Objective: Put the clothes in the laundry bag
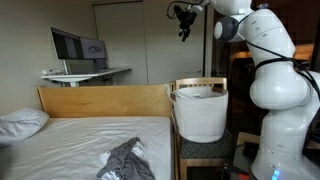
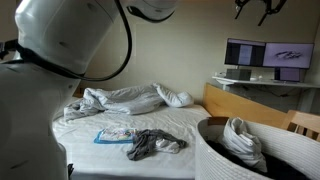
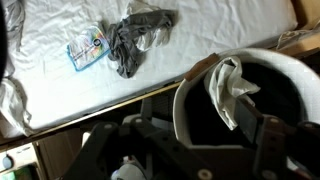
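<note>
Claw (image 1: 183, 33): high above the laundry bag. In the wrist view its jaws stand spread wide with nothing between them.
Laundry bag (image 1: 198, 118): upright just beside the wooden bed board (image 1: 100, 100), almost straight below the claw.
White garment (image 3: 230, 90): already inside the bag, slumped against its wall.
Grey garment (image 3: 135, 40): crumpled on the bedsheet (image 3: 220, 25), well apart from the bag, with a paler piece seemingly bunched into it.
Packet (image 3: 88, 52): flat, blue and white, just beside the grey garment; not laundry.
Step in hand: judged to be the reach to the grey garment.
Technique: keep the jaws wide and descend on the thickest fold. Pinch the cloth without catching the sheet or packet, then lift clear of the bag's rim.
</note>
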Motion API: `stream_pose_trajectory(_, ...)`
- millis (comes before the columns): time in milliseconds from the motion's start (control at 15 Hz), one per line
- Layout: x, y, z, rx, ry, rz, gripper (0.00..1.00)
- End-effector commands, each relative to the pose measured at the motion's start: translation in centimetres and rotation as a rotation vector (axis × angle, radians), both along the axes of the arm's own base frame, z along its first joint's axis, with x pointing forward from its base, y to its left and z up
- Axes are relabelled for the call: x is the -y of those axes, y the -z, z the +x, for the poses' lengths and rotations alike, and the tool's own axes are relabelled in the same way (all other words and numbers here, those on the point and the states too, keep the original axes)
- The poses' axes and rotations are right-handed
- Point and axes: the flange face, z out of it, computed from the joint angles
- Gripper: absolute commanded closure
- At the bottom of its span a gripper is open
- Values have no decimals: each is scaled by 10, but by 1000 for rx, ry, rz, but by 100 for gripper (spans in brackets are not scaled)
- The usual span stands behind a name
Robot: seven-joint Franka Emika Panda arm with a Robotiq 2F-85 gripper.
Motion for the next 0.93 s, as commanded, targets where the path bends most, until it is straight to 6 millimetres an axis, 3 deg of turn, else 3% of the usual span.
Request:
stream_pose_trajectory(0,-21,18,2,-78,-149,98,0)
stream_pose_trajectory(467,-55,92,41,-242,-388,309,0)
stream_pose_trajectory(867,-91,156,81,-417,-532,284,0)
